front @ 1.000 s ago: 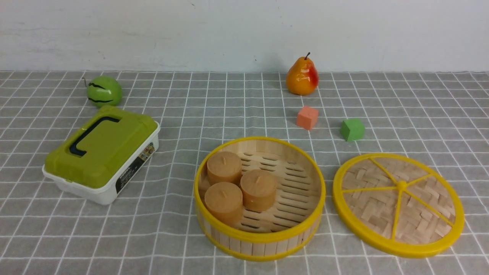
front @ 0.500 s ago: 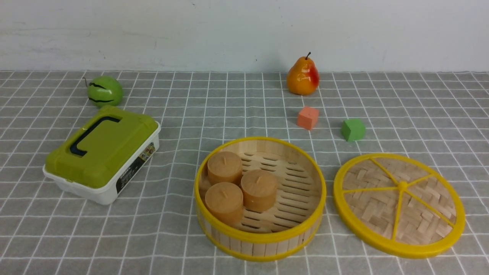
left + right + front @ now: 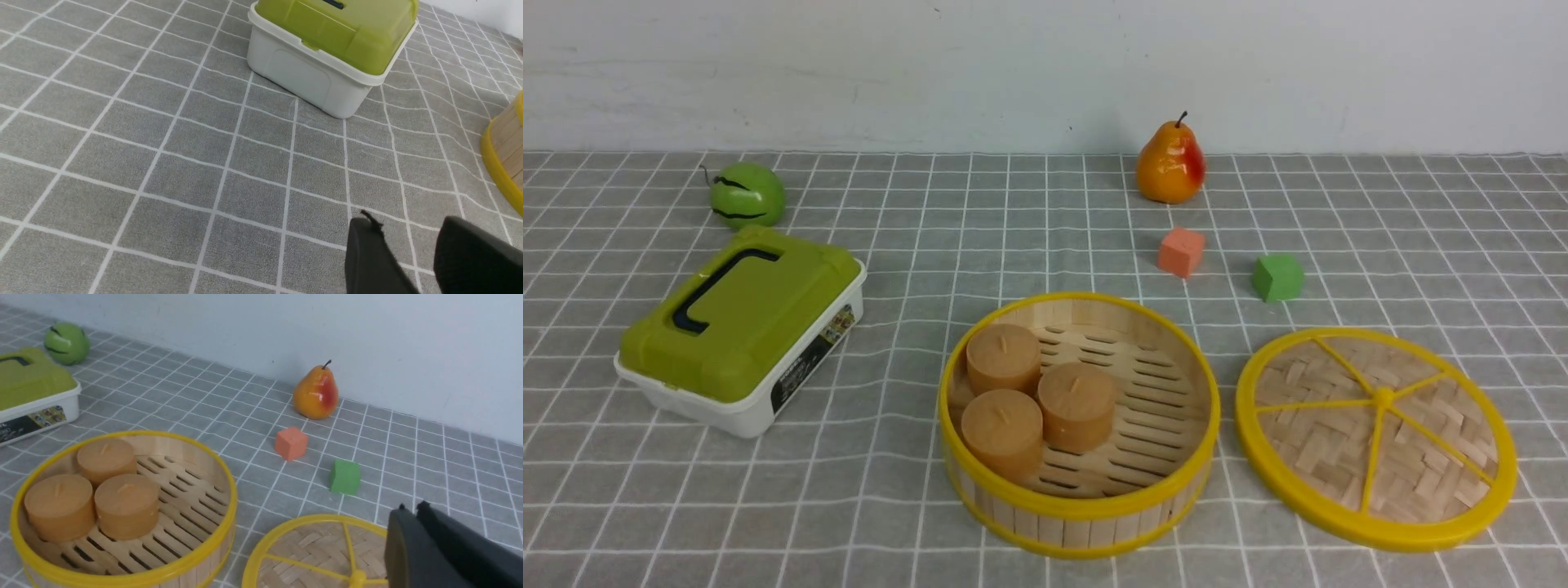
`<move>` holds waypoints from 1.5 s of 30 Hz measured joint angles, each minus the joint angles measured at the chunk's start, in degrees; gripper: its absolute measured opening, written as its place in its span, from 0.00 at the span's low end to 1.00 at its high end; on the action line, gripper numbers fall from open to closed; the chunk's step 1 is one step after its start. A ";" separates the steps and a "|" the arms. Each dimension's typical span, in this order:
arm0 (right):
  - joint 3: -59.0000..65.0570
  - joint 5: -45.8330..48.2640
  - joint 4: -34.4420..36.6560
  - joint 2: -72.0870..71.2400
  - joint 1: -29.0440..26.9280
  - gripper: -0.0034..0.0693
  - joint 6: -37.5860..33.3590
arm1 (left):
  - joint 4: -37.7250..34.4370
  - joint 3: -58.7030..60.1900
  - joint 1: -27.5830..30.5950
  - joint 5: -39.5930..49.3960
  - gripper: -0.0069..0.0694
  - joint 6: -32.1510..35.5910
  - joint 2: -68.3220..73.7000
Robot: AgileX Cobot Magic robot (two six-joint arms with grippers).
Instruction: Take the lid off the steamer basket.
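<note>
The lid [image 3: 1376,437] is off. It lies flat on the grey cloth [image 3: 1013,229], just to the right of the steamer basket [image 3: 1078,523], with a thin strip of cloth between their yellow rims. The basket stands open near the front middle. Three brown round cakes [image 3: 1076,406] sit close together in its left half.

There is a lot of bare cloth in the far middle, between the white box with the green top [image 3: 739,327] on the left and the pear [image 3: 1170,163] far back by the wall [image 3: 1045,73]. More bare cloth lies to the right of the lid and in the near left corner. An orange cube [image 3: 1180,251] and a green cube [image 3: 1276,277] sit just beyond the basket and lid. A green ball with dark marks [image 3: 746,194] sits behind the box.

The front view shows no arms. In the left wrist view the left gripper [image 3: 406,228] has its two dark fingers apart with cloth showing between them, and it holds nothing. Only a bit of the basket's edge shows there, and the box top is cut off. In the right wrist view the right gripper [image 3: 412,508] is held up on the near side of the lid with its fingers pressed together and nothing in them. They cover part of the lid, and the picture's edge cuts off more.

The cakes hide some of the basket floor. The box has a dark label [image 3: 813,359] on its side, but the writing is too small to read.
</note>
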 joint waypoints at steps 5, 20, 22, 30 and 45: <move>11.62 -0.90 -4.08 -12.80 -4.28 0.06 4.65 | 0.00 0.00 0.00 0.00 0.40 0.00 0.00; 27.46 10.49 -15.08 -31.22 -15.26 0.08 24.12 | 0.00 0.00 0.00 0.00 0.40 0.00 0.00; 27.36 10.83 -15.14 -31.22 -15.26 0.09 24.18 | 0.00 0.00 0.00 0.00 0.40 0.00 0.00; 27.29 11.03 -15.14 -31.22 -15.26 0.10 24.29 | 0.00 0.00 0.00 0.00 0.40 0.00 0.00; 27.29 11.03 -15.14 -31.22 -15.26 0.13 24.29 | 0.00 0.00 0.00 0.00 0.40 0.00 0.00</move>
